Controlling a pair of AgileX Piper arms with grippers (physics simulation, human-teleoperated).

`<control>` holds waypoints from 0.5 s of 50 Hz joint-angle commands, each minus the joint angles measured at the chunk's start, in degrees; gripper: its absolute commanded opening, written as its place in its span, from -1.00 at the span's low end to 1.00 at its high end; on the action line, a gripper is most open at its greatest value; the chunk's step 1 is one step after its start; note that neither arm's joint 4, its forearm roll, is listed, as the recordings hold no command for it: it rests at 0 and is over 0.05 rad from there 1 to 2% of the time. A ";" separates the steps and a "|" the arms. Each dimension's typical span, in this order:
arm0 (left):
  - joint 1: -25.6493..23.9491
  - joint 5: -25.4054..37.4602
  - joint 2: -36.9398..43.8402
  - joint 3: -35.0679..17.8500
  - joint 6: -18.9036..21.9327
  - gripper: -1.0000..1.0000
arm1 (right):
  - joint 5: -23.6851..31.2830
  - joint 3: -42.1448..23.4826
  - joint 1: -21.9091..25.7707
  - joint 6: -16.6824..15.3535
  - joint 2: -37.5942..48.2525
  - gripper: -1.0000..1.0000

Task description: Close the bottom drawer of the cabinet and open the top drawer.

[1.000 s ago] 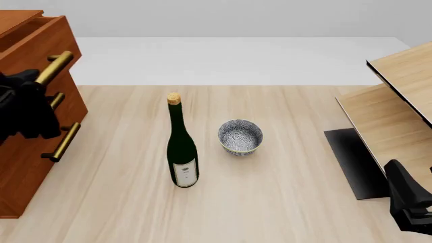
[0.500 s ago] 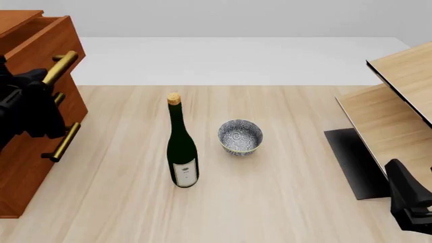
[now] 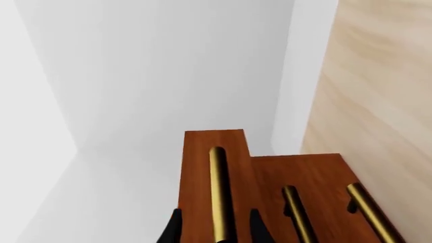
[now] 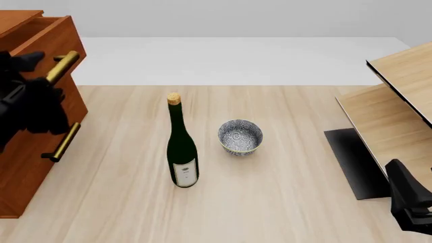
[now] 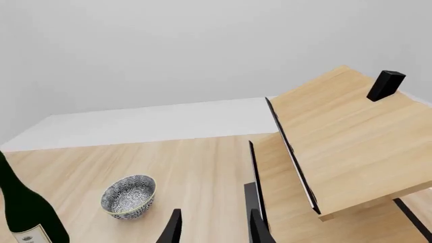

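The reddish-brown cabinet stands at the table's left edge. Its top drawer sticks out a little beyond the two below it. My left gripper is open at that drawer's brass handle, with one dark finger on each side of the bar and a gap showing on both sides. The bottom drawer has its front level with the middle one, and its handle shows below my gripper. My right gripper is open and empty, low at the table's right near corner.
A dark green wine bottle with a cork stands upright mid-table, and a patterned bowl sits just right of it. A pale wooden shelf unit with a black base panel fills the right side, close to my right arm.
The top drawer has slid out slightly, its handle moving right in the front view. My left gripper moved with it. The right arm has stayed still.
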 commanded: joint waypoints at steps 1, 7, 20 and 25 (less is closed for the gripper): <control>-0.66 -0.55 1.18 -1.45 0.08 1.00 | -0.02 -0.01 0.00 0.05 0.03 1.00; -0.64 -0.80 1.57 -1.65 0.05 1.00 | -0.15 0.00 0.03 0.06 0.17 1.00; -0.71 -0.51 1.75 -1.89 -0.52 1.00 | -0.39 -0.02 0.05 0.11 0.41 1.00; -0.88 -0.31 1.32 -1.62 -1.06 1.00 | -0.39 -0.02 0.05 0.13 0.42 1.00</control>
